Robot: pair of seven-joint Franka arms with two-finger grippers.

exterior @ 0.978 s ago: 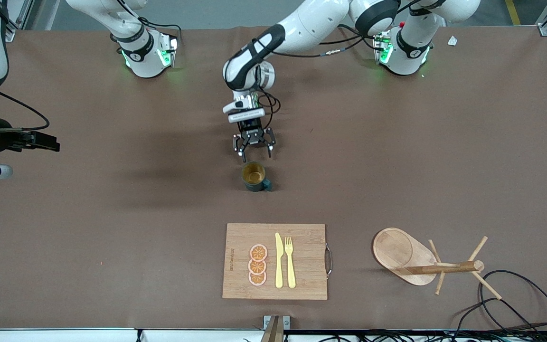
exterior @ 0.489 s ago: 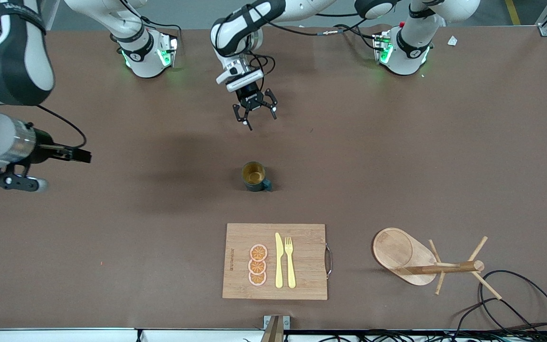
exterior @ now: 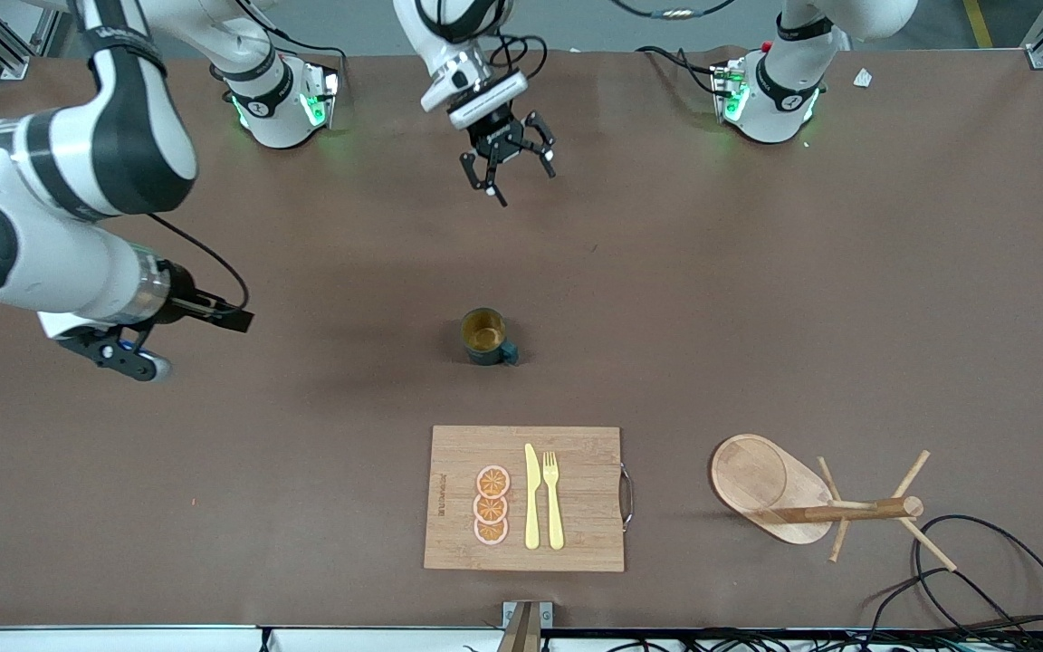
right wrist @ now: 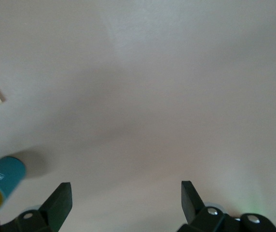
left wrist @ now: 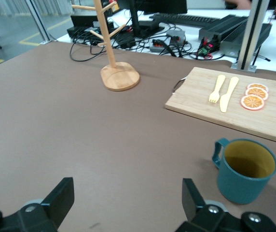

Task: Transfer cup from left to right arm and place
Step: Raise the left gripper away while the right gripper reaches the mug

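Cup upright on worktop, ungrasped; left gripper and right gripper jaws wide, empty; handover and placing outstanding.

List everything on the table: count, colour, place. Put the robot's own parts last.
cup: 1, dark teal with yellowish inside, upright mid-table.
cutting board: 1, light wood, nearer the front camera than the cup.
orange slices: 3, orange, in a row on the board.
knife: 1, yellow, on the board beside the slices.
fork: 1, yellow, beside the knife.
peg rack: 1, wood, toward the left arm's end.
cables: black, beside the rack.
left gripper: jaws open, empty, over bare table.
right gripper: jaws open, empty, over the right arm's end.
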